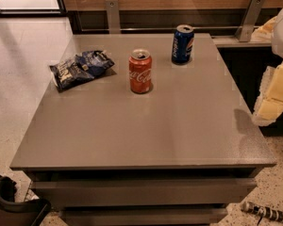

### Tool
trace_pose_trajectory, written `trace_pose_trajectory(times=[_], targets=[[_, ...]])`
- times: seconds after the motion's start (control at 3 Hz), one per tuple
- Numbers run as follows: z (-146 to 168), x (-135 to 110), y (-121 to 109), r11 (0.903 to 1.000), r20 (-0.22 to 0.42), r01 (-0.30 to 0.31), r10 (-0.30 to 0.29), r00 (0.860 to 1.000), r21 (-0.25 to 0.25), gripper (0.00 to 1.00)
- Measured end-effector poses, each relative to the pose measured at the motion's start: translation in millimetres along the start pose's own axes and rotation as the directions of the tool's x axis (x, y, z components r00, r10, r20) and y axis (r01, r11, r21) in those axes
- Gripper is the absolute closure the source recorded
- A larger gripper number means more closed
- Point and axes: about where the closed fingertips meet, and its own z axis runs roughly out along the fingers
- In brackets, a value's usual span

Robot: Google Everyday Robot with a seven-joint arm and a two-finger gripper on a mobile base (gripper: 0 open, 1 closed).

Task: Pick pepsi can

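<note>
The pepsi can is dark blue with a silver top and a round red-white-blue logo. It stands upright near the far edge of the grey table, right of centre. My gripper shows as pale yellow and white parts at the right edge of the view. It hangs beyond the table's right side, well to the right of the can and nearer to me. It holds nothing that I can see.
A red Coca-Cola can stands upright left of and in front of the pepsi can. A dark blue-and-white snack bag lies at the far left. A wooden bench with metal brackets runs behind the table. A black object sits at lower left.
</note>
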Motion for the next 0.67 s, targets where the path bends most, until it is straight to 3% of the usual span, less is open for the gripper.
trace_pose_trajectory(times=[0.33,0.67], targets=[[0.0,0.0,0.0,1.0000,0.000,0.000,0.000,1.000,0.000,0.00],[6.4,5.8,-19.2,0.9990,0.021,-0.033,0.032,0.999,0.030,0.00]])
